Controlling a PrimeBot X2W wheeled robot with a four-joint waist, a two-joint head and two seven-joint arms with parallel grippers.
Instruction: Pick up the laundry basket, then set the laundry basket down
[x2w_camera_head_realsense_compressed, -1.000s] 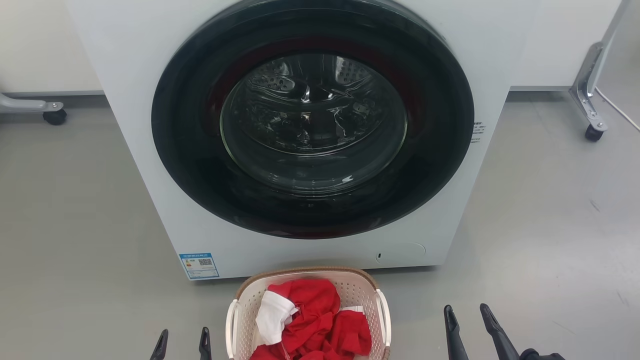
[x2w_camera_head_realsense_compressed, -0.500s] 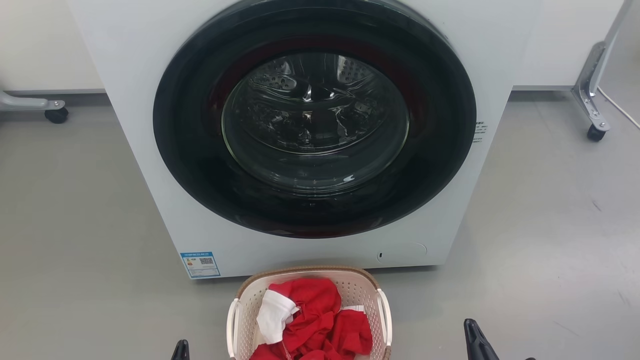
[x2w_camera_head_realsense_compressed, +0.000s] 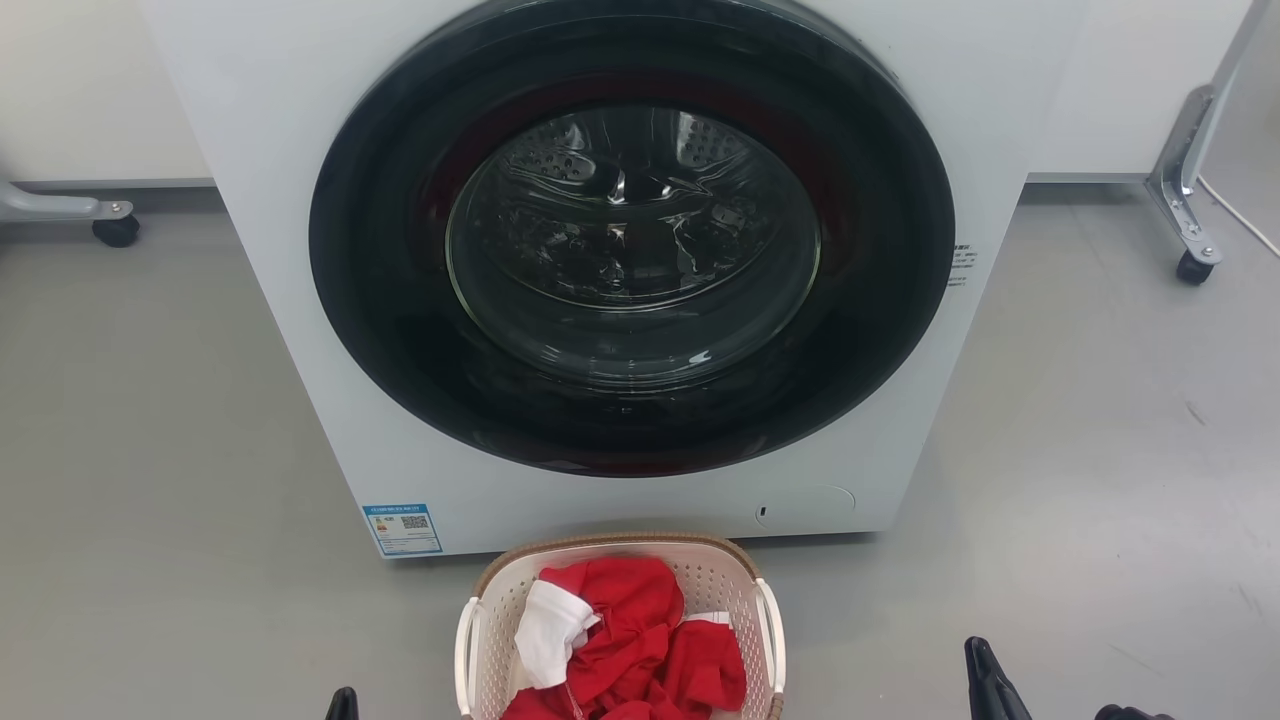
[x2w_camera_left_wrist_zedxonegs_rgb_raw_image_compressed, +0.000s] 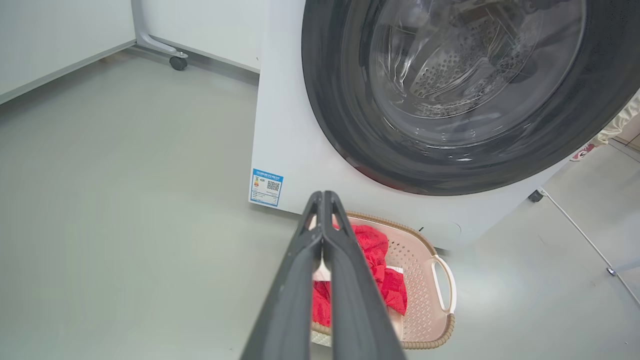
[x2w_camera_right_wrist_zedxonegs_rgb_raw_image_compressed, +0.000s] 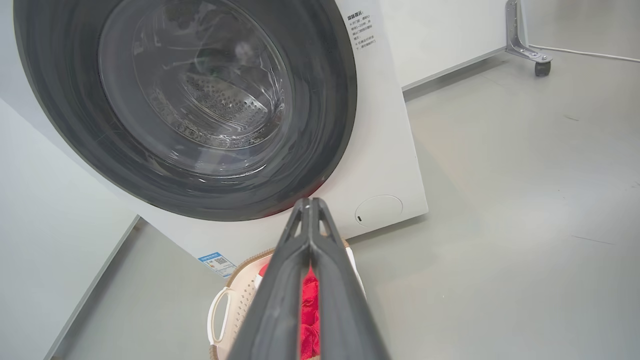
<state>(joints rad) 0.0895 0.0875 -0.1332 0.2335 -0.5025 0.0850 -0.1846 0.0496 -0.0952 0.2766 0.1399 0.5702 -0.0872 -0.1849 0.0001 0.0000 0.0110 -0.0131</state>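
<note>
The laundry basket (x2w_camera_head_realsense_compressed: 722, 588) stands on the grey floor right in front of the washing machine, at the bottom centre of the head view. It is cream, perforated, with a brown woven rim and white side handles. Red clothes (x2w_camera_head_realsense_compressed: 640, 640) and a white piece (x2w_camera_head_realsense_compressed: 548, 630) lie in it. My left gripper (x2w_camera_head_realsense_compressed: 342, 705) peeks up to the left of the basket, and my right gripper (x2w_camera_head_realsense_compressed: 985, 682) sits well to its right. In the left wrist view my left gripper (x2w_camera_left_wrist_zedxonegs_rgb_raw_image_compressed: 324, 196) is shut and empty above the laundry basket (x2w_camera_left_wrist_zedxonegs_rgb_raw_image_compressed: 425, 280). The right wrist view has my right gripper (x2w_camera_right_wrist_zedxonegs_rgb_raw_image_compressed: 310, 201) shut and empty over the laundry basket (x2w_camera_right_wrist_zedxonegs_rgb_raw_image_compressed: 235, 295).
A big white washing machine (x2w_camera_head_realsense_compressed: 280, 250) with a dark round door stands close behind the basket. Wheeled metal legs stand at the far left (x2w_camera_head_realsense_compressed: 117, 230) and far right (x2w_camera_head_realsense_compressed: 1190, 268). A white cable (x2w_camera_left_wrist_zedxonegs_rgb_raw_image_compressed: 575, 225) crosses the floor, and a person's foot (x2w_camera_left_wrist_zedxonegs_rgb_raw_image_compressed: 582, 151) is beside the machine.
Both grippers have sunk toward the bottom edge of the head view; one second ago each showed two spread fingers. The basket has stayed put.
</note>
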